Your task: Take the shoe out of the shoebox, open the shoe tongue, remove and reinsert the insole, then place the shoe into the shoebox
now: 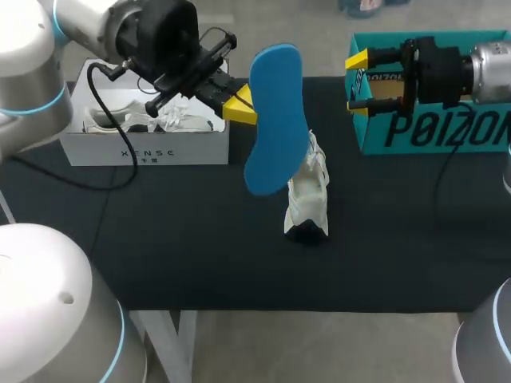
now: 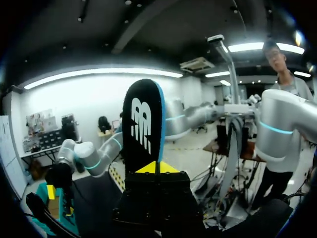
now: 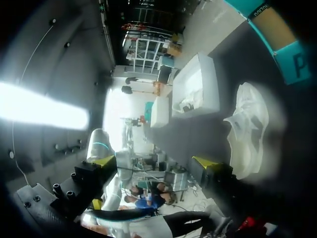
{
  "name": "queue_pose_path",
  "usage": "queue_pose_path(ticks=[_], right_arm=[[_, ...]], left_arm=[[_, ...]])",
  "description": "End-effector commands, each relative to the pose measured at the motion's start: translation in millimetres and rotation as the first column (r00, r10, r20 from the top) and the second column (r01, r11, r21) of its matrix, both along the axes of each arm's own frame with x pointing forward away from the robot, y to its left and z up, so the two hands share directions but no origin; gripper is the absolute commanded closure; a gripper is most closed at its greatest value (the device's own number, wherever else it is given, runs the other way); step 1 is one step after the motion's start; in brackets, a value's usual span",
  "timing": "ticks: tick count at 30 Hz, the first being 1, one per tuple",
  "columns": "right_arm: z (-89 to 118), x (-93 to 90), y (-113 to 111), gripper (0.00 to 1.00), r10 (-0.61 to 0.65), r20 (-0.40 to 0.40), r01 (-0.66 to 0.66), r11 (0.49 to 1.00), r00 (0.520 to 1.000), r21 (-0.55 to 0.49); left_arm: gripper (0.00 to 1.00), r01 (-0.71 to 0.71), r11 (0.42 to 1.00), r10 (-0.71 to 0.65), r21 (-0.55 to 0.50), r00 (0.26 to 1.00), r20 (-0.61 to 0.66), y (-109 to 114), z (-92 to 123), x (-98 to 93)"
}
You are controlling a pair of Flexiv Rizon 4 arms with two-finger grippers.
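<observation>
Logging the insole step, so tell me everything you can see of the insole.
The insole is a thin foot-shaped pad, bright blue on one face, black with a white logo and blue rim on the other. It is out of the white shoe, raised in the air, clamped between the yellow tips of the left gripper. Whether its lower end touches the shoe cannot be told.

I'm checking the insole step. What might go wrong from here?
The left gripper pinches the insole only at one edge, so it may slip or swing. The shoe lies unheld, with the right gripper open and away from it, so pushing the insole in could tip or shove it.
</observation>
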State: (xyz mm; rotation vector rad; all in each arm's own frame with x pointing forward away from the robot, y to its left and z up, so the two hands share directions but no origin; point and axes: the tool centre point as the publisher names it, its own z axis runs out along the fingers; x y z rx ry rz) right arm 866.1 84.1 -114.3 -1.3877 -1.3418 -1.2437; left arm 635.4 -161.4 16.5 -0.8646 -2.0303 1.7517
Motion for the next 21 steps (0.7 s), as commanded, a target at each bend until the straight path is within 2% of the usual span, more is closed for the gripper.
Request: queue_pose_path(ticks=[1, 9, 11, 15, 21], right_arm=[[-5, -0.4, 4, 0.0, -0.004, -0.012, 0.004, 1.0, 1.0, 0.003], [-4, -0.8, 4, 0.0, -0.002, -0.028, 0.002, 1.0, 1.0, 0.011], [1, -1.9, 5, 0.0, 0.002, -0.053, -0.001, 1.0, 0.999, 0.028], [13, -6.3, 8, 0.0, 0.02, -0.081, -0.018, 0.999, 0.996, 0.035], [23, -12.4, 9, 0.0, 0.05, -0.103, -0.046, 0.998, 0.993, 0.035]], left_arm=[[1.0, 0.032, 0.998, -0.036, 0.061, 0.997, 0.073, -2, 8, 6.8], [1.0, 0.032, 0.998, -0.036, 0.061, 0.997, 0.073, -2, 8, 6.8], [1.0, 0.05, 0.998, -0.057, 0.04, 0.978, 0.199, -1, 5, 13.6], [1.0, 0.088, 0.996, -0.091, 0.025, 0.927, 0.364, 0, 3, 24.6], [1.0, 0.098, 0.995, -0.089, 0.01, 0.848, 0.522, 3, 3, 43.9]])
